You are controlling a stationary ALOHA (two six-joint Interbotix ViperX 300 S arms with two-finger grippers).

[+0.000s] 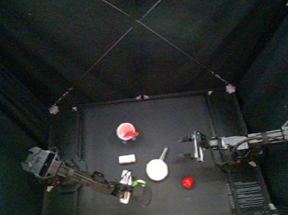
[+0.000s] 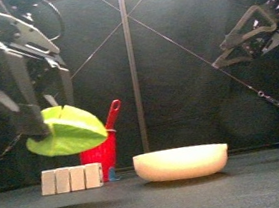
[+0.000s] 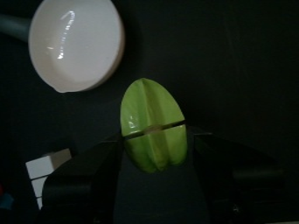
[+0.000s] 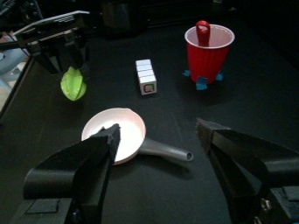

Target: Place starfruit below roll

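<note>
- We hold the starfruit [image 3: 155,125] clamped in our left gripper's [image 3: 155,162] jaws, lifted clear of the tabletop [image 2: 252,188].
- The roll [image 2: 71,178] lies on the tabletop at front left, just beside the starfruit and left of the white bowl [image 2: 181,162].
- Our right gripper [image 4: 163,149] hangs beyond the bowl, jaws apart and empty.
- We judge the carry is underway; next we lower the starfruit just on the near side of the roll, then release.

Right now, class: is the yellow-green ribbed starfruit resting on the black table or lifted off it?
Lifted. The left tool grips the yellow-green ribbed starfruit, which hangs clear above the black table.
</note>
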